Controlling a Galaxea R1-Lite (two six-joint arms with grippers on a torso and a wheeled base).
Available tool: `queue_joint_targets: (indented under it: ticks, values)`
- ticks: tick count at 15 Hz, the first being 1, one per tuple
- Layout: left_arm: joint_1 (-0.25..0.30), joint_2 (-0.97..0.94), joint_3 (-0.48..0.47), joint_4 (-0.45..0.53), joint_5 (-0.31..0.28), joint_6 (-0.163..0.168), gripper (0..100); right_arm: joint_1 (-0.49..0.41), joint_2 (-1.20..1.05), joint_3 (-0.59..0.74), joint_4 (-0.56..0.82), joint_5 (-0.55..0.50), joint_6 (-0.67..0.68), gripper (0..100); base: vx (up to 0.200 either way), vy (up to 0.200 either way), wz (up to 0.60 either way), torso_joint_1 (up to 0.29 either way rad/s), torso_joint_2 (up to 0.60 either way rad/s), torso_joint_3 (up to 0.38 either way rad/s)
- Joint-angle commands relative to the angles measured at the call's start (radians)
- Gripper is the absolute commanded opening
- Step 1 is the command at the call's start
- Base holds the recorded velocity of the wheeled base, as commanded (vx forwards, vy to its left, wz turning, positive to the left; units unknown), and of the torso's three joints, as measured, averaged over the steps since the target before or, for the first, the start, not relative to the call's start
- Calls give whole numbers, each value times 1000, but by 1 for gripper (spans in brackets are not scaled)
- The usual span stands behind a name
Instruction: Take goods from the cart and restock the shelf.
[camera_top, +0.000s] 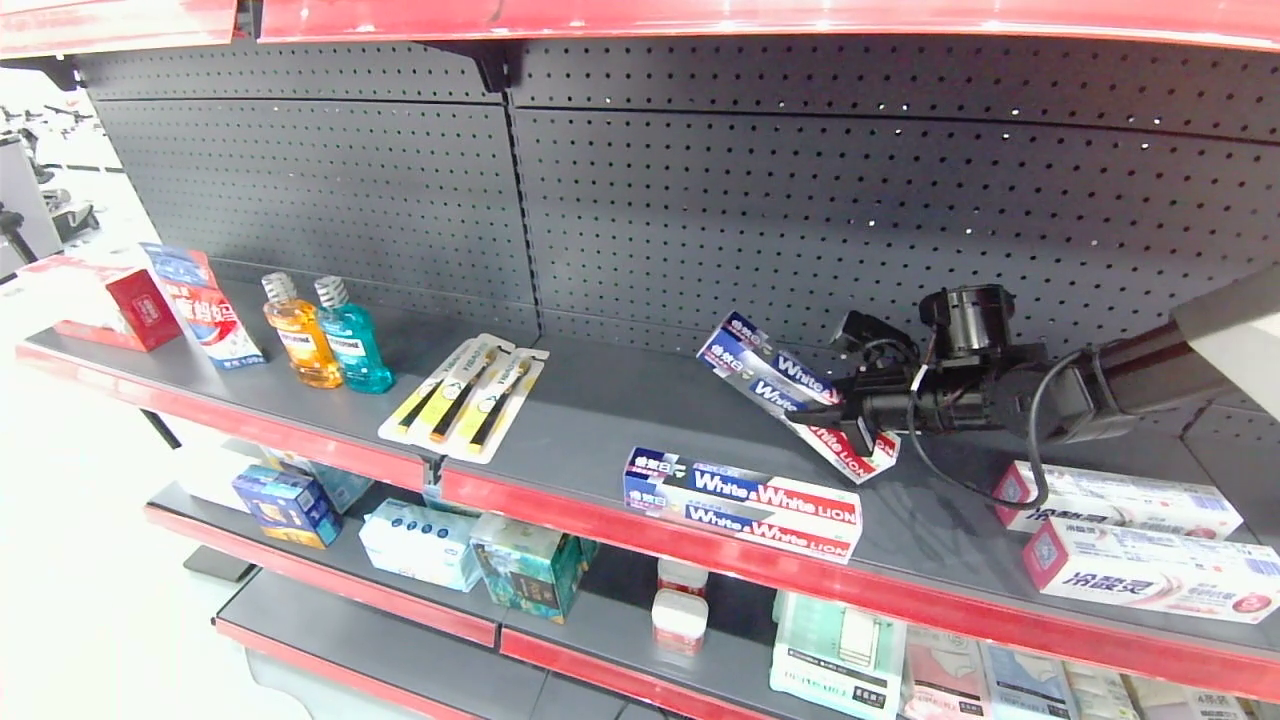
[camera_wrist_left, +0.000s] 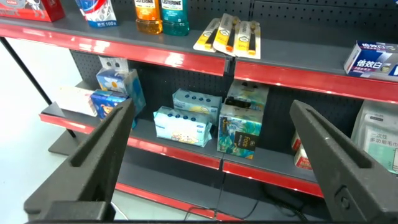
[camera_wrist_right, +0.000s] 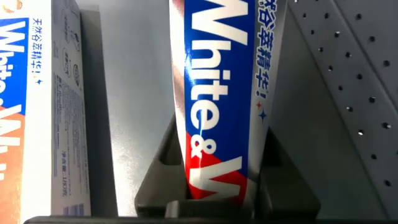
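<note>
The right gripper (camera_top: 850, 425) is reaching in over the shelf (camera_top: 600, 400) from its right end and is clamping a blue, white and red toothpaste box (camera_top: 780, 385). In the right wrist view its dark fingers (camera_wrist_right: 155, 177) are pressing against both long sides of the toothpaste box (camera_wrist_right: 224, 93). The box is lying tilted in the rear half of the shelf, with its blue end pointing up toward the perforated back panel (camera_top: 750, 200) and its red end dipping toward the shelf. It looks to be touching the surface there, though that is hard to confirm.

Nearer the front edge, a matching box (camera_top: 745, 505) is lying flat along the red lip, apart from the held one.

The left gripper (camera_wrist_left: 211, 106) is hanging lower down in front of the shelving. Its fingers are spread wide with nothing between them, and it is facing the lower tier, where tissue packs (camera_wrist_left: 186, 118) and a green carton (camera_wrist_left: 242, 124) are sitting.

Along the shelf toward its left end, toothbrush packs (camera_top: 465, 395) are lying fanned near the front edge. Next come a teal mouthwash bottle (camera_top: 352, 338) and an orange one (camera_top: 300, 335) standing side by side, then a red carton (camera_top: 110, 300) at the far left corner. At the right end, two white toothpaste cartons (camera_top: 1130, 540) are lying one behind the other.
</note>
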Motion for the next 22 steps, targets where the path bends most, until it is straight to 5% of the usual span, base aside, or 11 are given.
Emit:
queue_joint_targets:
  ticks: [1, 5, 6, 15, 22]
  values:
    - [0, 1, 0, 0, 1, 0, 100, 6, 3, 1, 1, 0, 2, 0, 0, 0, 0, 0, 0, 0]
    - [0, 1, 0, 0, 1, 0, 100, 21, 8, 4, 1, -1, 2, 0, 0, 0, 0, 0, 0, 0]
    - [0, 1, 0, 0, 1, 0, 100, 26, 12, 4, 1, -1, 2, 100, 0, 0, 0, 0, 0, 0]
    - [1, 1, 0, 0, 1, 0, 100, -28, -38, 12, 0, -21, 19, 100, 0, 0, 0, 0, 0, 0]
    - [0, 1, 0, 0, 1, 0, 100, -86, -184, 153, 4, -78, 80, 100, 0, 0, 0, 0, 0, 0]
